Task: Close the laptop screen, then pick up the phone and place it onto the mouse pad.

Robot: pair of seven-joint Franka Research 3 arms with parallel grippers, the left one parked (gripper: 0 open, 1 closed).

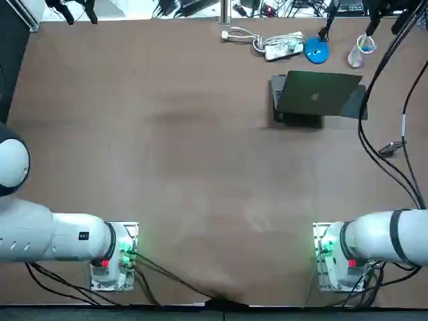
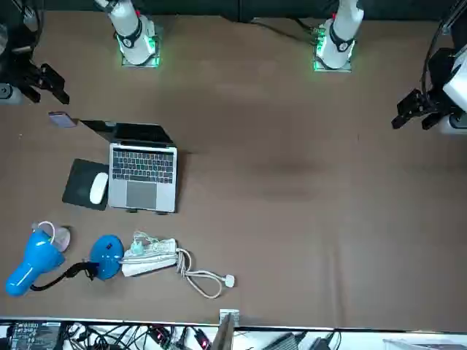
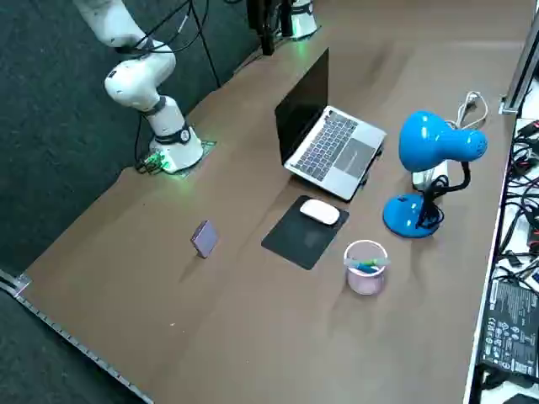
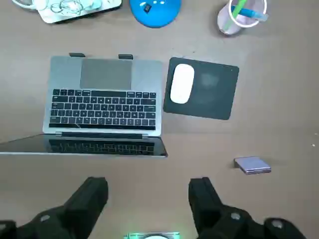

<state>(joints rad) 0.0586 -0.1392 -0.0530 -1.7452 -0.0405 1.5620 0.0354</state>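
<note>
Currently R gripper (image 4: pixel 147 185) hangs above counter (image 4: pixel 279 124), fingers (image 4: pixel 199 194) spread wide, empty. Laptop (image 4: pixel 104 99) open; lid's back faces fingers, top edge crosswise just ahead. Phone (image 4: pixel 252 165) flat on counter, off to side, near mouse pad (image 4: pixel 212 94), not touching.

I see my brown table (image 1: pixel 167 167) carrying an open laptop (image 2: pixel 142 175), a mouse pad (image 2: pixel 76 188) just beside it, a phone (image 3: pixel 203 238), a blue lamp (image 3: pixel 438 143), a power strip (image 2: pixel 149 260) and a cup (image 3: pixel 365 269); the right jaws hang parted above the table.
</note>
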